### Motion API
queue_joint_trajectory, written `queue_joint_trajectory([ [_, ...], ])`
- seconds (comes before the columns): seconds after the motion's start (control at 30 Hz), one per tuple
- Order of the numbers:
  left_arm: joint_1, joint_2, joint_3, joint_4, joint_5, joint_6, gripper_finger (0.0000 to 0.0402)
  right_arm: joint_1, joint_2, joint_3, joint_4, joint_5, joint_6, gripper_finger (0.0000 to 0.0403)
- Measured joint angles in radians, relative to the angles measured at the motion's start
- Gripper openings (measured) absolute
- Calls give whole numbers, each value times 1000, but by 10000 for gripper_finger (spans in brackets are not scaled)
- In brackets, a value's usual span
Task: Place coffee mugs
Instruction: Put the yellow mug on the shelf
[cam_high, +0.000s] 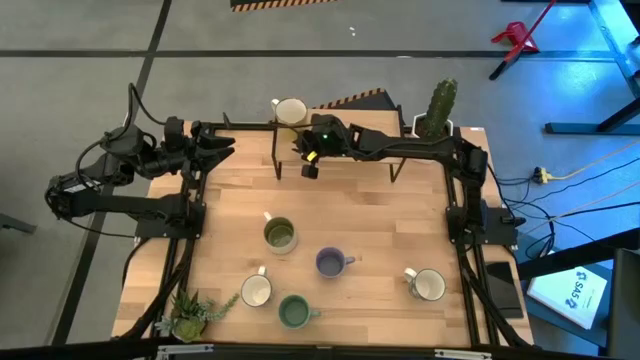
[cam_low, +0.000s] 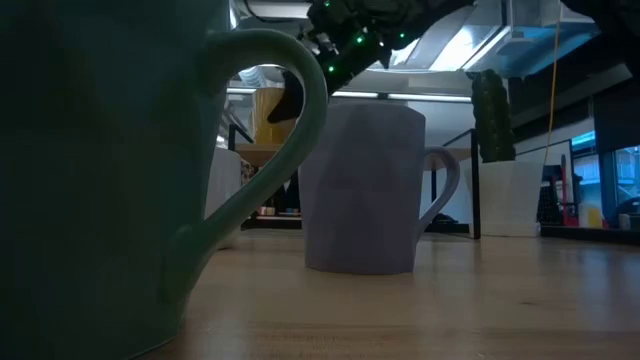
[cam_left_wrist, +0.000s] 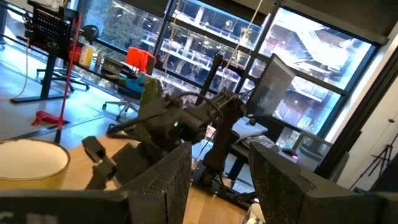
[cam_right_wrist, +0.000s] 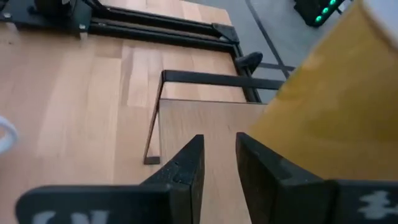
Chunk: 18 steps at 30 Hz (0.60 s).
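High view: the left gripper (cam_high: 222, 150) was seen parked at the surface's (cam_high: 370, 225) left rear, fingers parted and empty. The yellow mug (cam_high: 290, 112) stood on the rear shelf (cam_high: 335, 140), just left of the right gripper (cam_high: 309, 165), whose narrowly parted fingers held nothing.

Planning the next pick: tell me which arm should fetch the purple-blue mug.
Probably the right. Its gripper hangs over the table's far middle, nearer the purple-blue mug; the left gripper sits back at the far left edge.
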Motion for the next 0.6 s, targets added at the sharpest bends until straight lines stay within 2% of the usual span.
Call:
queue_joint_trajectory([
  [0.1,0,0,0,0,0,0,153,3,19,0,24,-6,1,83],
  [0.33,0,0,0,0,0,0,153,-14,20,1,37,54,-23,83],
  [0.6,0,0,0,0,-1,2,153,-62,20,5,37,42,-26,83],
])
